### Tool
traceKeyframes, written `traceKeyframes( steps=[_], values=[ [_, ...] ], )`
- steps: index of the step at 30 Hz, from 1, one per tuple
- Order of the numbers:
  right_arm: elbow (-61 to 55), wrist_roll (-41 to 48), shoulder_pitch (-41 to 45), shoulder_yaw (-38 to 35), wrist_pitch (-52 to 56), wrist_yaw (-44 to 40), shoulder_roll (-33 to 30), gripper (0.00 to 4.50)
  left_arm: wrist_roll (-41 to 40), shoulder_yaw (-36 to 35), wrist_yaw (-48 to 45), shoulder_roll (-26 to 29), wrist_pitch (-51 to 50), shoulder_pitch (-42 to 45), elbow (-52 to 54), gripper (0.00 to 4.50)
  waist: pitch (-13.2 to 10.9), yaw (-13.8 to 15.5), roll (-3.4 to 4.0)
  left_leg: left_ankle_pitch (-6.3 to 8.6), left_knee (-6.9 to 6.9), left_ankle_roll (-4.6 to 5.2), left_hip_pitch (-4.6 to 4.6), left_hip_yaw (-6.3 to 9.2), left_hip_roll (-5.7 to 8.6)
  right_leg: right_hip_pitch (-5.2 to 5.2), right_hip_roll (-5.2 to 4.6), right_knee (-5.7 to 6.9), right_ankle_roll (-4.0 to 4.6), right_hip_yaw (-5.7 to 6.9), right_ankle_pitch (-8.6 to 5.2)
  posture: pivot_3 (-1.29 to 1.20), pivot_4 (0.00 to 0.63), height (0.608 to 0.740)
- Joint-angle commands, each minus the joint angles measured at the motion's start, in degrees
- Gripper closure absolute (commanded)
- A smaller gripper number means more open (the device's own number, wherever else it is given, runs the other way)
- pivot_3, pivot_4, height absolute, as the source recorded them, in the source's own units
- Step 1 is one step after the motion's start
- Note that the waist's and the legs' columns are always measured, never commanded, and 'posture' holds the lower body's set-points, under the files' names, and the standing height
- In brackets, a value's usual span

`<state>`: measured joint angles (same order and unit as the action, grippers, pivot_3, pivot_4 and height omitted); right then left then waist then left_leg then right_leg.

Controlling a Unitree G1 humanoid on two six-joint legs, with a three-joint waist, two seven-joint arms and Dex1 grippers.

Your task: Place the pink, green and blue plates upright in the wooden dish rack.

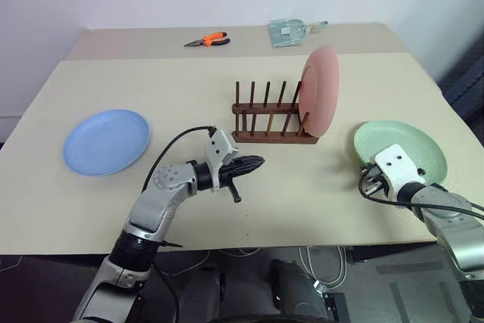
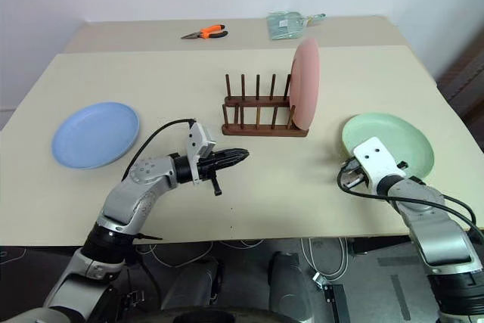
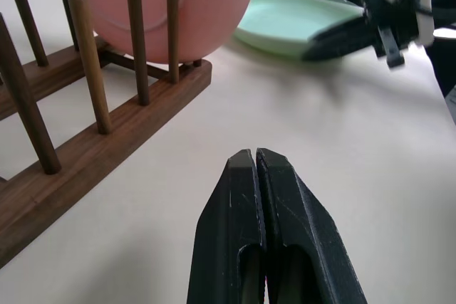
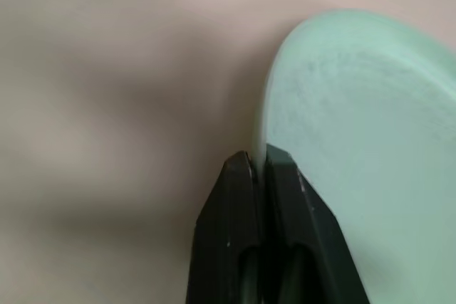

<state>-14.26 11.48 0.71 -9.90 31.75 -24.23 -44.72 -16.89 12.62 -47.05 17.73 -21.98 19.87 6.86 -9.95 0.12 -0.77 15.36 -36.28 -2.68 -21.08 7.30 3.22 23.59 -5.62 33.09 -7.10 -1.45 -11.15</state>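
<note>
Black fingers of the left gripper (image 3: 255,158) were pressed together, empty, just before the wooden dish rack (image 1: 268,122). Right of the rack, the right gripper (image 4: 256,158) pinched the green plate's (image 1: 408,145) rim. The pink plate (image 1: 321,88) stood upright in the rack's right end; the blue plate (image 1: 106,141) lay flat, well left of it.

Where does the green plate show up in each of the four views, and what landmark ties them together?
Left eye view: green plate, lower right, flat on the table.
Right eye view: green plate, right of centre.
Left wrist view: green plate, near the top, behind the pink plate.
Right wrist view: green plate, right side, its rim at the right claw.
Shared landmark: the right claw at its near rim.
</note>
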Motion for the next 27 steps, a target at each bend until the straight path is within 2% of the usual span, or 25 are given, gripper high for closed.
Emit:
traceKeyframes(
  steps=[1, 5, 8, 13, 16, 18, 21, 27],
  values=[
    [-1.7, 3.6, 4.1, -7.5, -2.1, -0.7, 0.8, 4.45, 0.0, -0.5, 0.7, -0.2, 1.4, -0.1, 1.1, 4.47, 0.0, 0.1, 0.01, 0.0, 0.0, 0.0, 0.0, 0.0, 0.0, 0.01, 0.0, 0.0, 0.0, 0.0, 0.0, 0.0, 0.15, 0.74],
    [-5.6, 13.0, 14.3, -15.0, -1.0, -2.2, 1.4, 4.45, 0.1, -1.1, 1.1, 0.1, 2.0, -0.3, 0.7, 4.47, 0.0, 0.0, 0.07, 0.0, 0.0, 0.0, -0.02, 0.0, 0.0, 0.04, 0.0, 0.01, -0.01, 0.0, 0.01, 0.0, 0.15, 0.74],
    [-8.5, 23.6, 25.2, -18.0, 3.7, -0.5, 2.9, 4.45, 0.3, -1.7, 1.5, 0.6, 3.0, -0.4, 0.0, 4.47, 0.0, 0.0, 0.08, 0.0, 0.02, 0.01, -0.02, 0.0, -0.02, 0.08, 0.02, 0.04, 0.0, 0.01, 0.02, 0.0, 0.15, 0.74],
    [-14.8, 43.4, 38.9, -14.4, 11.4, 3.9, 9.3, 4.45, 0.1, -4.2, 2.7, 1.2, 4.5, -0.1, -1.7, 4.47, 0.0, 0.0, 0.06, 0.0, 0.08, 0.01, -0.06, 0.19, -0.03, 0.09, 0.03, 0.03, 0.2, 0.12, 0.14, 0.0, 0.15, 0.74],
    [-14.9, 51.6, 44.6, -10.1, 13.4, 12.0, 17.8, 4.45, 0.0, -6.1, 2.9, 2.4, 5.2, -0.5, -2.6, 4.47, 0.0, -0.1, 0.07, -0.01, 0.07, 0.01, -0.08, 0.21, -0.04, 0.11, 0.03, 0.04, 0.22, 0.12, 0.15, 0.0, 0.15, 0.74],
    [-12.9, 54.4, 46.0, -7.1, 13.5, 18.7, 25.2, 4.45, 0.4, -6.8, 2.8, 3.6, 5.6, -1.3, -2.8, 4.47, 0.0, -0.5, 0.08, -0.01, 0.07, 0.01, -0.11, 0.21, -0.03, 0.16, 0.02, 0.06, 0.23, 0.11, 0.16, 0.0, 0.15, 0.74],
    [-9.3, 54.9, 45.3, -6.0, 13.3, 25.4, 31.1, 4.45, 0.6, -6.9, 2.7, 4.7, 5.9, -2.4, -2.0, 4.47, 0.0, -0.5, 0.07, -0.02, 0.06, -0.01, -0.21, 0.29, -0.01, 0.28, 0.03, 0.14, 0.21, 0.13, 0.18, 0.0, 0.15, 0.74],
    [-3.6, 57.4, 42.7, -7.2, 12.4, 29.9, 34.8, 4.45, -0.2, -6.9, 3.6, 4.8, 5.2, -4.1, 0.4, 4.47, 0.0, -0.8, 0.08, -0.05, 0.1, -0.06, -0.31, 0.27, 0.04, 0.46, 0.01, 0.17, 0.06, 0.1, 0.28, 0.0, 0.15, 0.74]
  ],
)
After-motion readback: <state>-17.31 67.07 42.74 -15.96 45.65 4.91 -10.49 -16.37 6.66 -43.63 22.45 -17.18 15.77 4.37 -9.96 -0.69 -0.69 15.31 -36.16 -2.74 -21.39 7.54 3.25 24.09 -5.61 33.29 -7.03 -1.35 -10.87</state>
